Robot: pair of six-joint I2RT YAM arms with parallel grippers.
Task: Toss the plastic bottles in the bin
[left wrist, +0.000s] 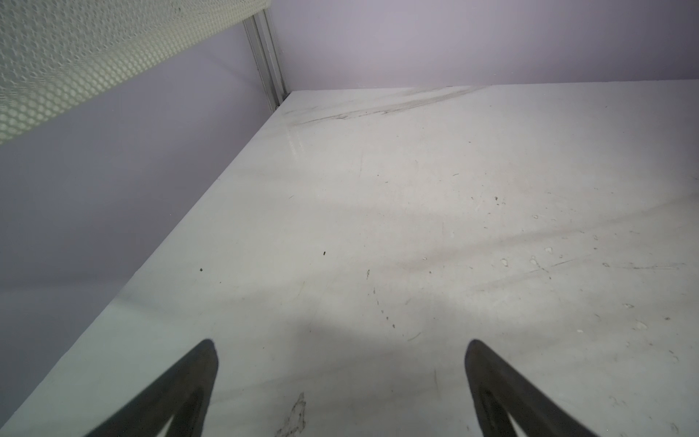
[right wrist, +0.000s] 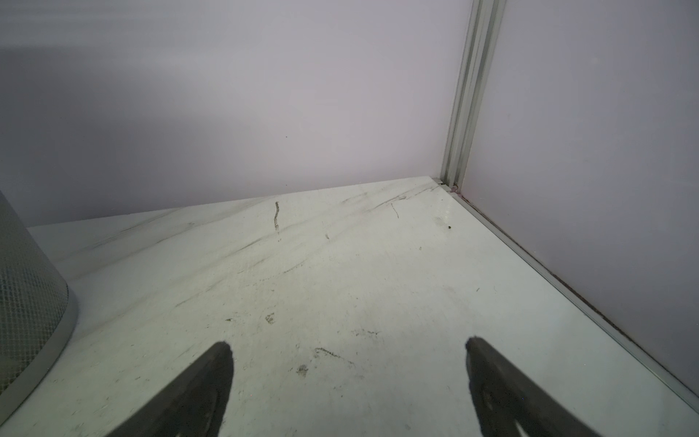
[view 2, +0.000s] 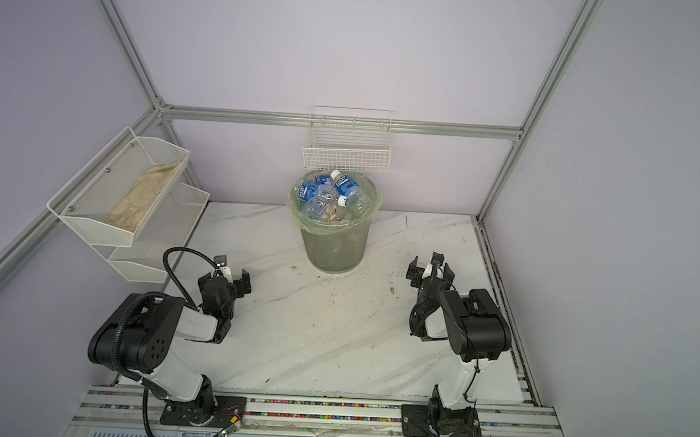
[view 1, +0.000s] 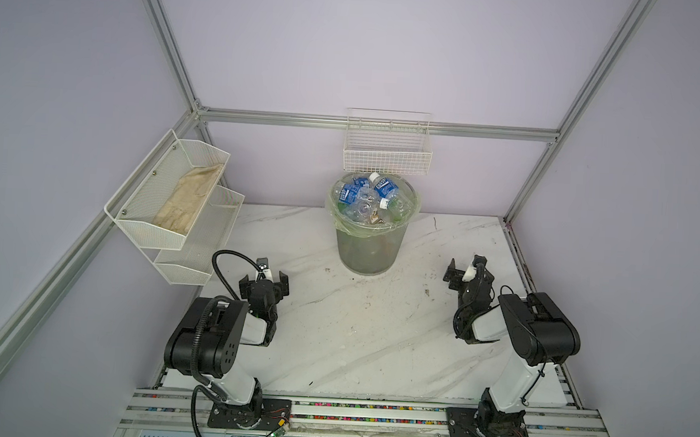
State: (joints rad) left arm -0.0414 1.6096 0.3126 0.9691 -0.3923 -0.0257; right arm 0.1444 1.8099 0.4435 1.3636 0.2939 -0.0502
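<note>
White perforated-metal two-tier shelf (view 1: 201, 243) on the left wall holds only a crumpled beige sheet (view 1: 189, 201) in its upper tier; no bottle is visible in it. Next, the left gripper (view 1: 264, 281) is poised over the white marble-patterned tabletop (view 1: 353, 340) with its jaws spread wide and nothing between them; the left wrist view shows only bare surface between the two dark fingers (left wrist: 177, 382). At centre, close to the back wall, stands the round translucent grey bin (view 1: 369, 250), lined with a pale green plastic bag folded over its rim. The small clear plastic bottles (view 1: 368, 200), several with blue labels and white caps, lie heaped inside it up to the rim. How many lie beneath cannot be told through the cloudy wall. A white wire basket (view 1: 386, 157) hangs on the back wall just above the bin and appears empty. Farther right, the right gripper (view 1: 466, 268) is likewise parted wide and empty, near the bin but apart from it. No bottle is seen on the tabletop in any view, so the task appears complete, with nothing evident left to collect.
</note>
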